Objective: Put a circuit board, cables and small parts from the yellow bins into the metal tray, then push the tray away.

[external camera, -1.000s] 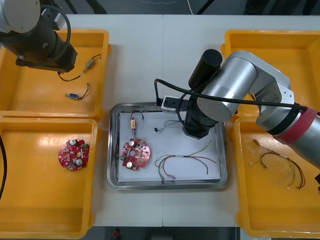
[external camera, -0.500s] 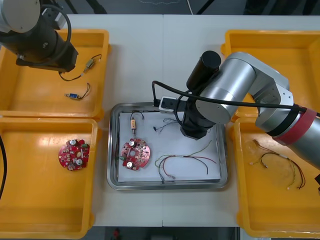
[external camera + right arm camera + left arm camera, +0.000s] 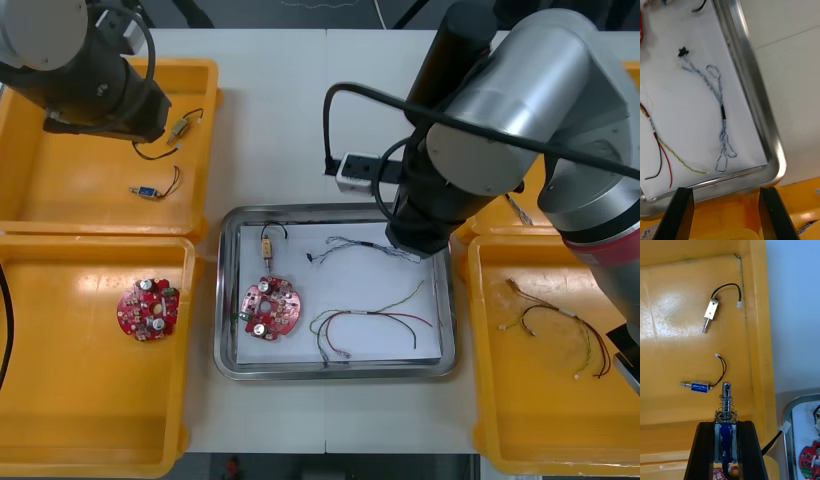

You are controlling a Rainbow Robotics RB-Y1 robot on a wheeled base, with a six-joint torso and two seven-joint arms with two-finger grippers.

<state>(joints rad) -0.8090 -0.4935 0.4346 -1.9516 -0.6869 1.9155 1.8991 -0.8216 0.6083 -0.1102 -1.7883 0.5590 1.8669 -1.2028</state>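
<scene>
Front view: looking steeply down on the metal tray (image 3: 228, 300), lying at the middle of the light table (image 3: 300, 100). Holding, on its white inside, a red circuit board (image 3: 269, 307), a boxy small part (image 3: 267, 246) just beyond it, a blue and white cable (image 3: 365, 248) and a red and yellow cable (image 3: 370, 320). Hanging the right gripper (image 3: 725, 192) above the tray's far right corner, fingers spread wide and gripping nothing, the blue and white cable lying ahead of them. Blocking that corner in the front view with the grey right arm (image 3: 500, 110). Pinching a blue small metal part (image 3: 726, 408), spring at its tip, in the left gripper (image 3: 725, 429), jaws apart by its width, over the far left bin (image 3: 60, 200). Covering that bin's far end with the dark left arm (image 3: 90, 75). Lying on the bin floor, apart from each other: a silver part (image 3: 711, 309) and a second blue part (image 3: 699, 386), each trailing a black lead. Resting a second circuit board (image 3: 147, 308) in the near left bin (image 3: 60, 420) and a bundle of cables (image 3: 560, 330) in the near right bin (image 3: 500, 420). Showing a small white plug (image 3: 784, 426) on the held part's black lead.
</scene>
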